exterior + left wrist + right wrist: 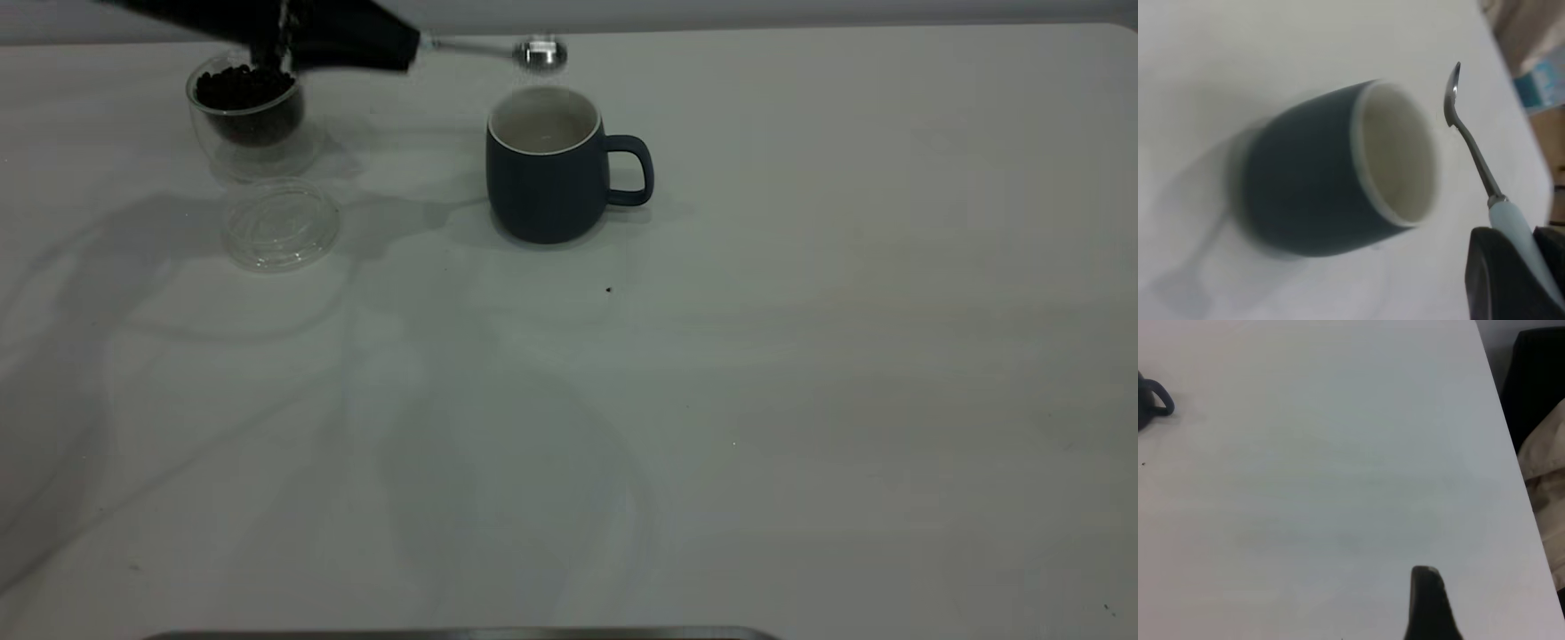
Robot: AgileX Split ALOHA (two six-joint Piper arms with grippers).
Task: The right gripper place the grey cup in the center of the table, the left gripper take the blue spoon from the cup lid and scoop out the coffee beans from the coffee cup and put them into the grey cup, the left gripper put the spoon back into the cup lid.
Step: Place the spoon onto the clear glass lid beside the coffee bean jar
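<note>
Left hand (404,49) level, gripping blue spoon (498,52)

Off-white tabletop (800,400) filled the scene, soft shadows across it. Grey wall strip (711,11) ran behind. Beige cloth (1545,480) hung beyond one edge.

Matt ceramic grey cup (544,178), shiny metal blue spoon (539,54), clear glass coffee cup (249,111), smooth table (800,356)
</note>
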